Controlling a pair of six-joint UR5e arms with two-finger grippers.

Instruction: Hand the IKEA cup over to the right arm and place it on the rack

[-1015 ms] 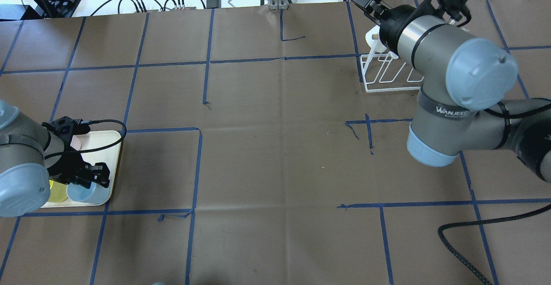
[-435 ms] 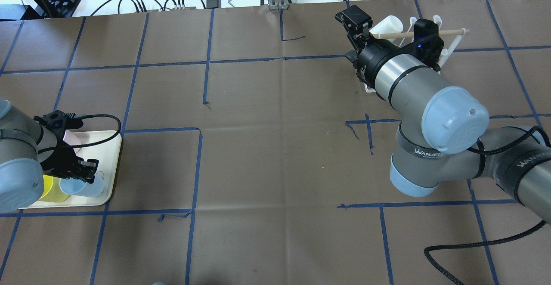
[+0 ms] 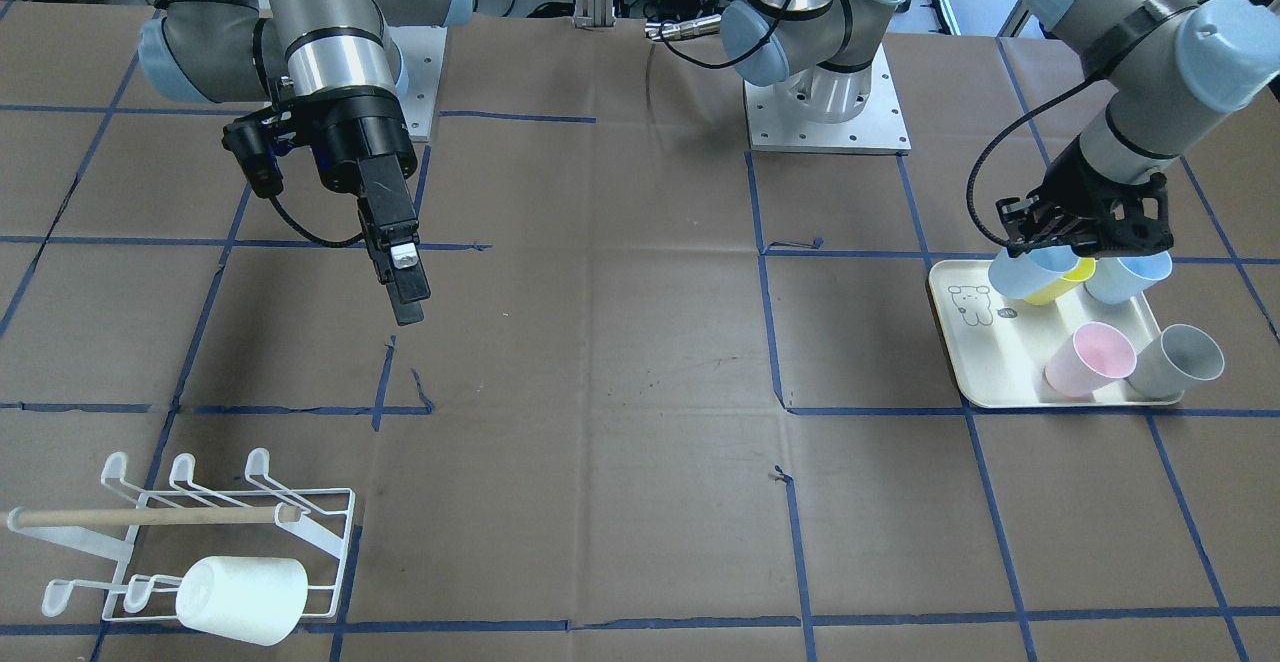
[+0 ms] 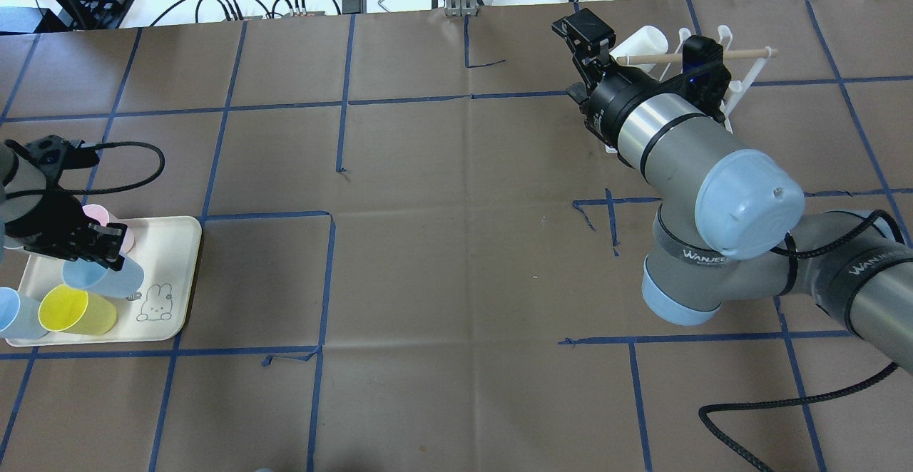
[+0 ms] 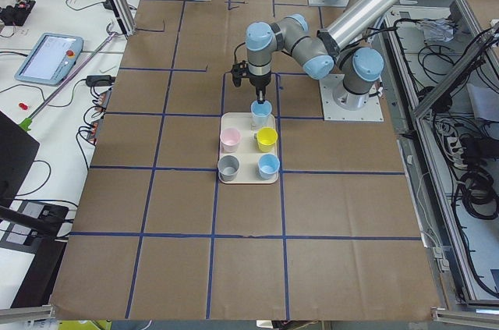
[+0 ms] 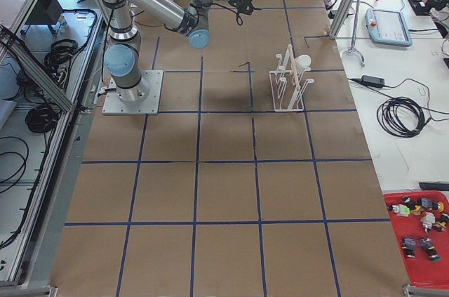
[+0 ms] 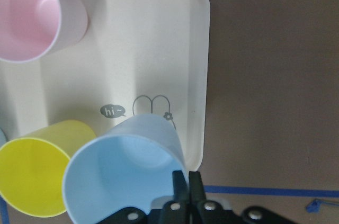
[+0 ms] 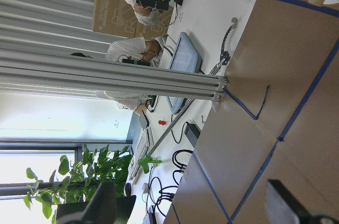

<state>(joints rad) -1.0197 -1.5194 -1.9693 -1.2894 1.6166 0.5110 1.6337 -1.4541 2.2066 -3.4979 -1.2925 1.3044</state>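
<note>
Over the cream tray [image 7: 159, 33], the left gripper [image 7: 187, 187] has its jaws clenched on the rim of the light blue cup [image 7: 124, 173]. The cup tilts above the bunny drawing [image 7: 153, 107], just beside a yellow cup [image 7: 34, 181]. Well right of the tray, the right gripper [image 3: 405, 282] hangs with jaws spread. Farthest from the tray, the rack [image 3: 320, 540] carries a white cup [image 3: 240, 597].

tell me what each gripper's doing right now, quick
Left gripper: shut on the blue cup, pinching its rim.
Right gripper: open, holding nothing.
</note>
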